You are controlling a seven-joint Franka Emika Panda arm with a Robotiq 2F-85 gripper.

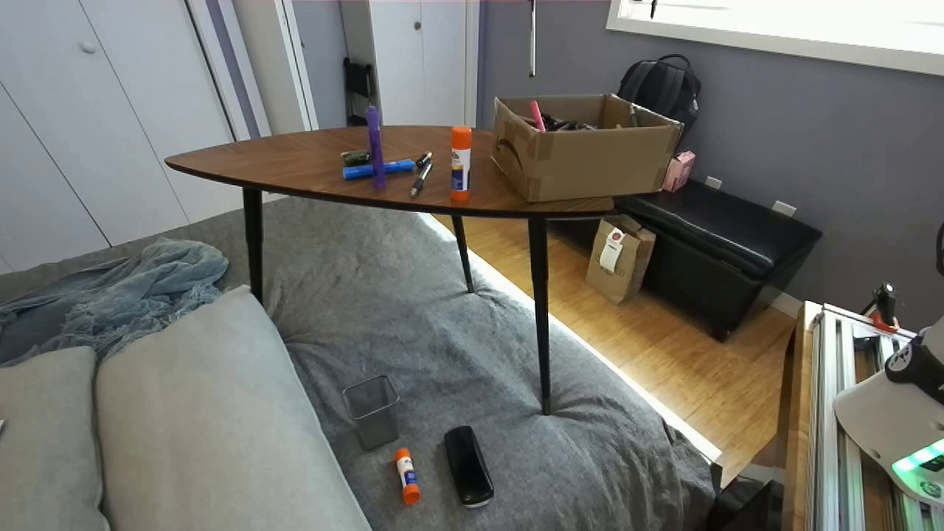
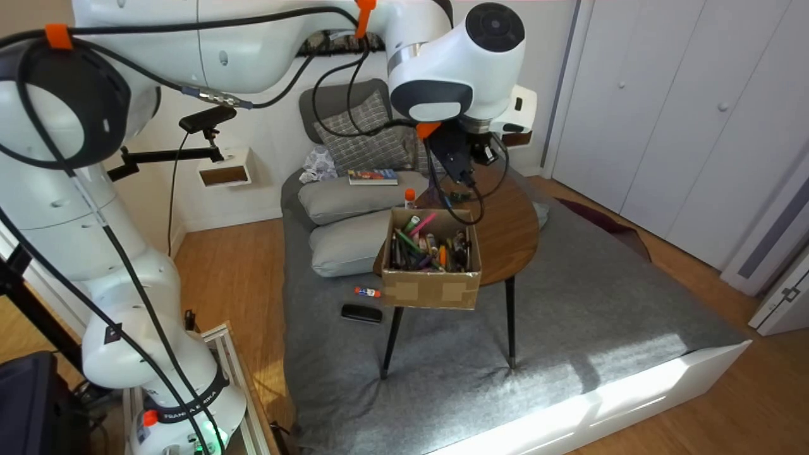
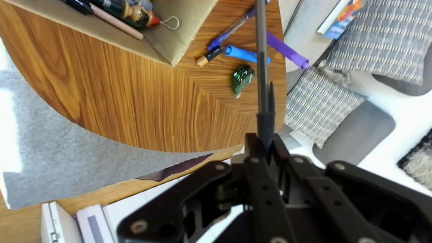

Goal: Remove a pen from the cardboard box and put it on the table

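My gripper (image 3: 266, 141) is shut on a slim pen (image 3: 262, 71) with a dark cap end and a grey clear barrel. The pen also hangs upright in an exterior view (image 1: 532, 40), in the air above the box's rim height and apart from the table. The gripper shows partly in an exterior view (image 2: 483, 155), above the table beyond the box. The cardboard box (image 1: 605, 164) stands on the dark wooden table (image 1: 295, 151) and holds many pens and markers; it also shows in an exterior view (image 2: 430, 292) and at the top of the wrist view (image 3: 189, 30).
On the table lie a blue marker (image 3: 241, 53), a purple marker (image 3: 287, 50), a purple pen (image 3: 231, 30), a battery (image 3: 209, 56) and a green glassy piece (image 3: 242, 79). A glue stick (image 1: 461, 162) stands upright near the box.
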